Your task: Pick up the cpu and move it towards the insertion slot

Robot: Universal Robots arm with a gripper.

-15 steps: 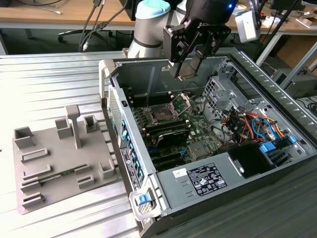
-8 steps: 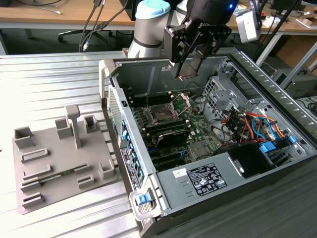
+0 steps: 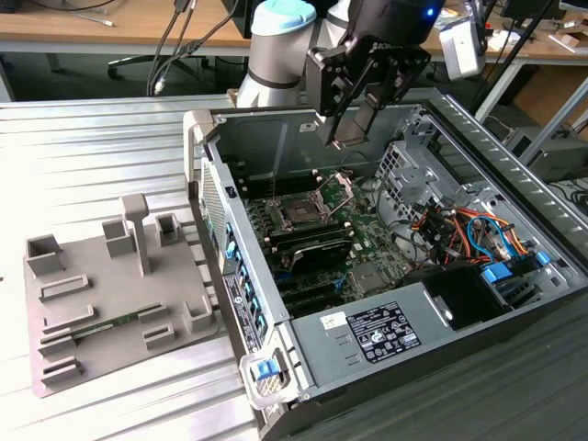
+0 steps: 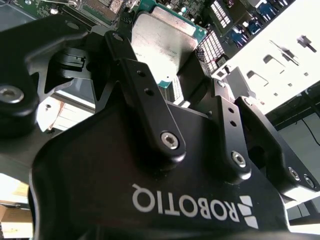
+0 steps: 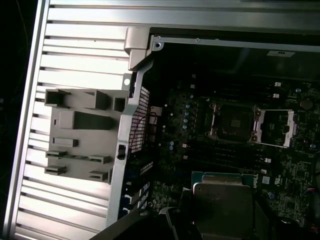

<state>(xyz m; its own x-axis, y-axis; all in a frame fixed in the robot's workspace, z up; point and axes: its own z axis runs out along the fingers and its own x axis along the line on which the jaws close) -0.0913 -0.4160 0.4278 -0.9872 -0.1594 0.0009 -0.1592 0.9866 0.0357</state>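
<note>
1. The jaws are clamping the cpu by its edges, so the pickup is looking done
2. The cpu is hanging above the insertion slot, off to one side, over the open computer case; the approach is looking unfinished

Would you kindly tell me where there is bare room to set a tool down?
The ribbed table lies bare at the exterior view's left, beyond the grey fixture plate and beside the computer case. Inside the case it is crowded: circuit board, cables, and the gripper holding the cpu overhead.
</note>
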